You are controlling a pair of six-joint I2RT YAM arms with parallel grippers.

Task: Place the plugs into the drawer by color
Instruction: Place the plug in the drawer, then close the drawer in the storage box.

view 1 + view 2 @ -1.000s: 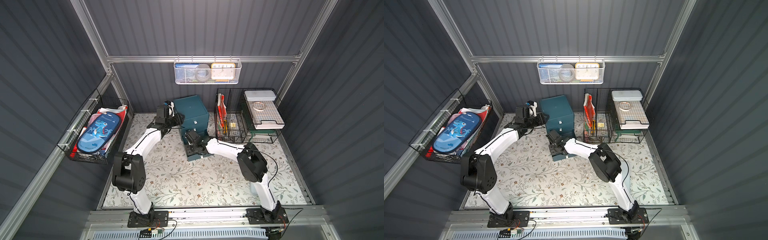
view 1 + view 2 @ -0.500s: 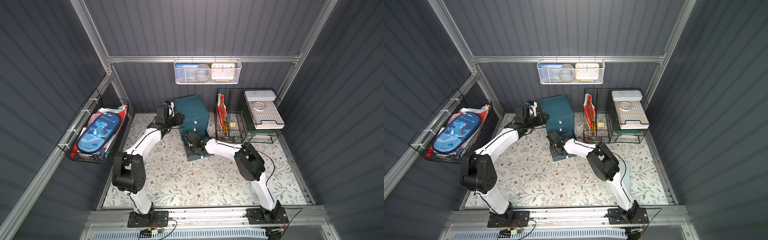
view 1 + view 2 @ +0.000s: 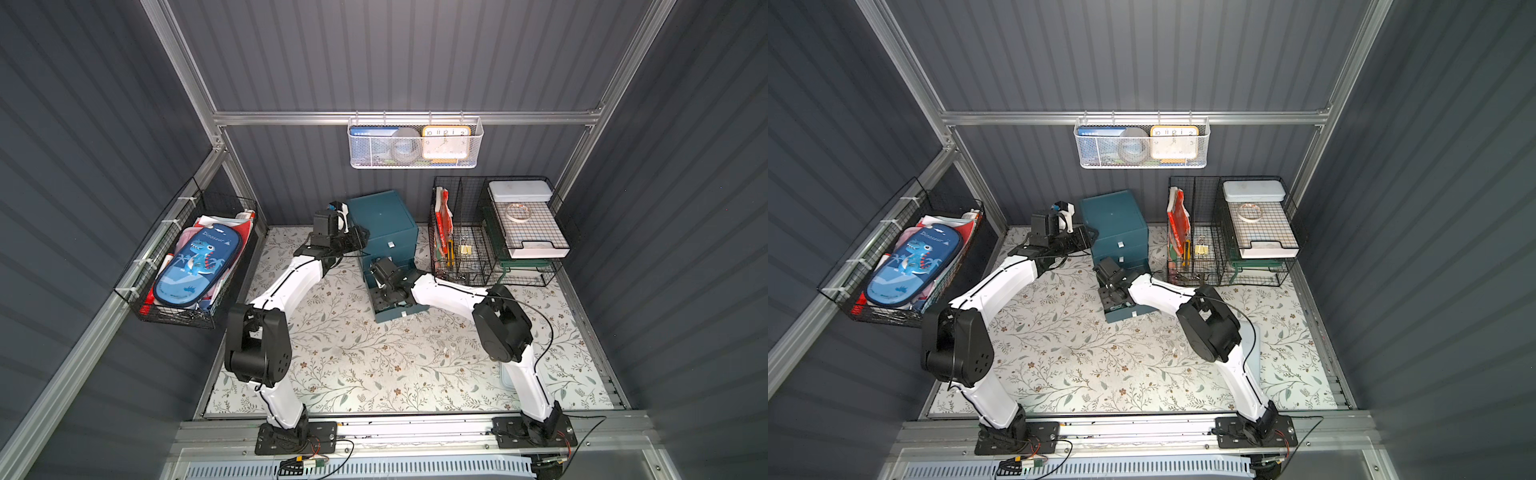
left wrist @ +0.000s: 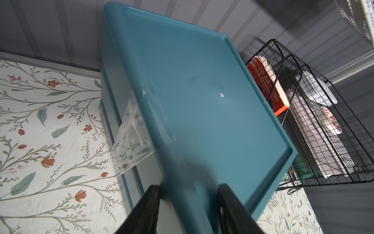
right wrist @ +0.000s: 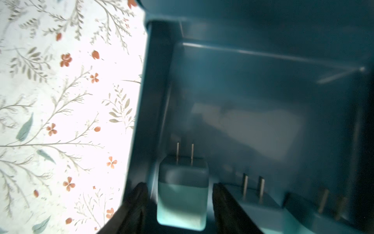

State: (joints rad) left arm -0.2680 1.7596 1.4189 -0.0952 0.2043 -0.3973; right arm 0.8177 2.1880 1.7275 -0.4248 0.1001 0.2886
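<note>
Where the black wire basket (image 3: 166, 319) hangs on the left wall, a blue dinosaur pencil case (image 3: 195, 262) lies in it. Next comes your left gripper (image 4: 189, 186): its two black fingers are clamped on the upper side edge of the dark teal plastic three-drawer cabinet (image 3: 382, 220), which stands at the back of the floral-patterned table (image 3: 374, 365). The cabinet's bottom drawer (image 3: 390, 313) is pulled out towards you, while the two above it are closed.

Your right gripper (image 5: 179, 185) reaches into that open drawer with its fingers apart. There is a sliver of space on each side of the mint green rounded plastic plug (image 5: 182, 198), which sits in the drawer by its side wall, prongs pointing away from the wrist. A second plug (image 5: 257, 204) lies just beside it and a third plug (image 5: 323, 216) beyond; their colour is lost in shadow. Furthest right stand the black wire-mesh organizers (image 3: 473, 216).
</note>
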